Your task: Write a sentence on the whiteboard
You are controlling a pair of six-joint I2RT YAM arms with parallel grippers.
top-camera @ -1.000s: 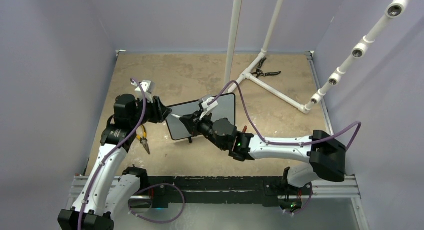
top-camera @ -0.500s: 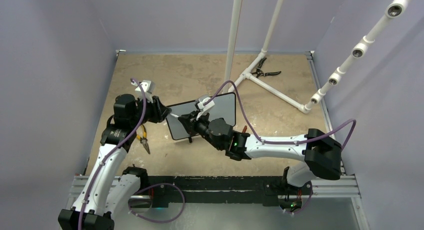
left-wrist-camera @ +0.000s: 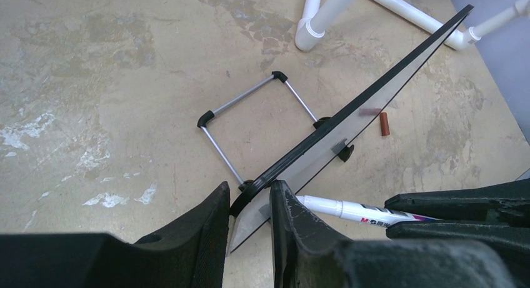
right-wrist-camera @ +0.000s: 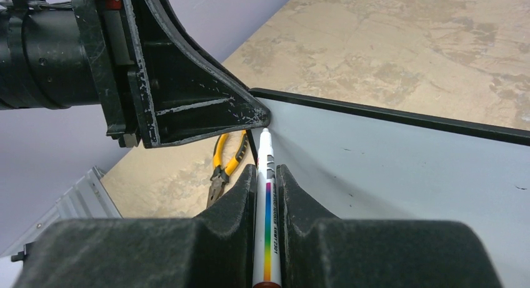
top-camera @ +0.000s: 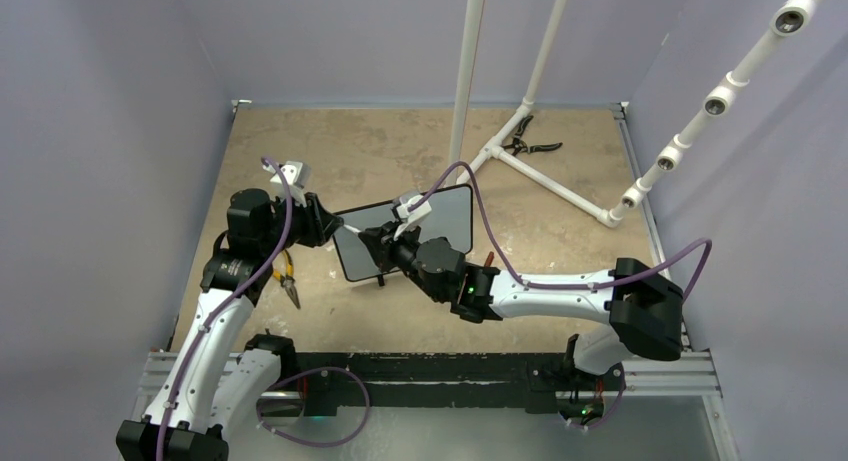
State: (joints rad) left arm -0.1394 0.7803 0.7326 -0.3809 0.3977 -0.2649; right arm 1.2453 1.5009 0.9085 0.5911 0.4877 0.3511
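Where the table [top-camera: 400,311] is bare and tan, a few other things lie about. Yellow pliers [top-camera: 287,276] lie near the left arm, just beside the board's left end. Black pliers [top-camera: 525,139] lie far back, next to a white pipe frame [top-camera: 545,176]. A small red cap [left-wrist-camera: 385,123] lies on the table near the board's right end.

From above, the right arm and its purple cable [top-camera: 470,186] cover the middle of the whiteboard [top-camera: 352,253].

The whiteboard stands near the middle of the table, on small black feet. It leans back on a thin wire leg [left-wrist-camera: 250,113]. It has a thin black frame, and the side that shows is plain white with a tiny dark speck or two.

The left gripper [left-wrist-camera: 250,194] pinches the board's top left corner between its two fingers. The right gripper [right-wrist-camera: 267,175] is squeezed tight on a white marker [right-wrist-camera: 267,200] with a rainbow stripe. The marker's tip points at the board, right by that held corner. I cannot tell if the tip touches the white.
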